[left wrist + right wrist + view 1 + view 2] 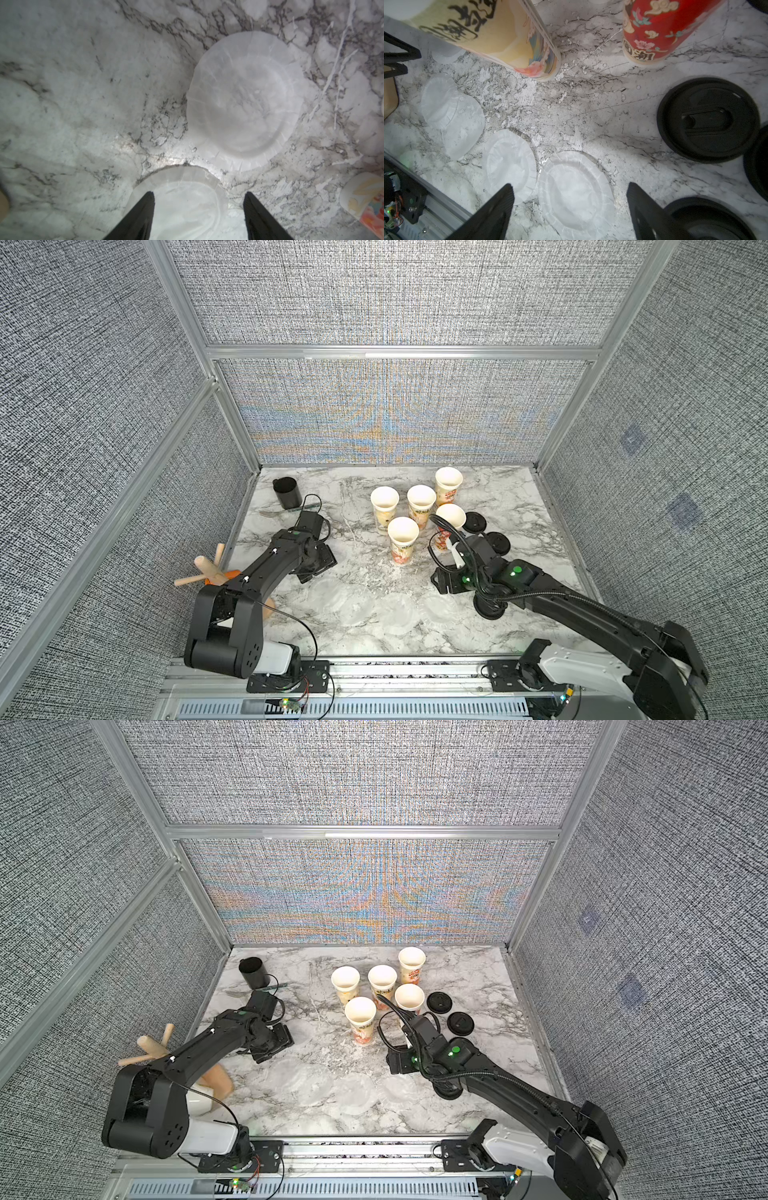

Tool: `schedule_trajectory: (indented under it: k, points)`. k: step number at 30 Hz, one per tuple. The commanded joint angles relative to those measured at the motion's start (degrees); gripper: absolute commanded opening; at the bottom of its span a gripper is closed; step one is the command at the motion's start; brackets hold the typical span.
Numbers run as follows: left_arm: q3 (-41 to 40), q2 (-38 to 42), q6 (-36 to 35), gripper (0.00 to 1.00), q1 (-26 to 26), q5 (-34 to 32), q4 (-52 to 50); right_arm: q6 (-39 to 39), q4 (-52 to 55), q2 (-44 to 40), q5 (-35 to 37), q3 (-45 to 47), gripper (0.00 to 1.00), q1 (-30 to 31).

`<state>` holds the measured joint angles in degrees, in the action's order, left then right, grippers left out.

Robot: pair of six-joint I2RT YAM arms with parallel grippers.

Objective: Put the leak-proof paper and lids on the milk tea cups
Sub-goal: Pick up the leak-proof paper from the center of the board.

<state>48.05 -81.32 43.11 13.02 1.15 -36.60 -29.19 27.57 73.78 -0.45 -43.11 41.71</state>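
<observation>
Five milk tea cups [402, 545] [360, 1020] stand in a cluster at the back middle of the marble table, all with uncovered mouths. Several sheets of leak-proof paper [397, 614] [353, 1092] lie flat in a row near the front. My left gripper [199, 197] [313, 570] hangs open over the left end of the row, one sheet [187, 209] under the gap between its fingers and another [245, 99] beyond. My right gripper [570, 190] [444, 583] is open above the right-end sheet [575, 193], near a red cup [658, 27] and a yellow cup [500, 31].
Black round lids [476, 522] [708, 118] lie right of the cups, and one more [490, 608] lies under the right arm. A short black cup [286, 492] and a fork [270, 513] sit at the back left. A wooden stand [208, 570] is by the left wall.
</observation>
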Motion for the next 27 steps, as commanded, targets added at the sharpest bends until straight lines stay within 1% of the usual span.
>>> schedule_trajectory:
  k: [1, 5, 8, 10, 20, 27]
  points:
    - [-1.3, 1.3, 0.3, 0.69, 0.0, -3.1, 7.8, 0.4, -1.8, 0.2, 0.3, -0.4, 0.88, -0.1]
    - [-2.8, 1.7, 0.0, 0.62, -0.1, -4.9, 10.4, 0.5, -1.9, 0.6, 0.4, -0.4, 0.87, -0.2]
    - [-2.4, -0.8, -0.1, 0.52, -0.4, -4.2, 10.7, 0.5, -1.9, 1.1, 0.4, -0.4, 0.87, -0.2]
    - [-2.3, -3.1, 0.3, 0.47, -0.4, -4.1, 11.0, 0.6, -1.9, 1.4, 0.4, -0.6, 0.87, -0.2]
    - [-3.6, -7.7, 1.3, 0.45, -0.4, -4.8, 15.8, 0.7, -1.6, 1.5, 0.4, -0.5, 0.87, -0.2]
    - [-4.0, -10.4, 2.0, 0.37, -0.4, -5.4, 18.4, 0.5, -1.6, 1.9, 0.3, -0.4, 0.87, -0.2]
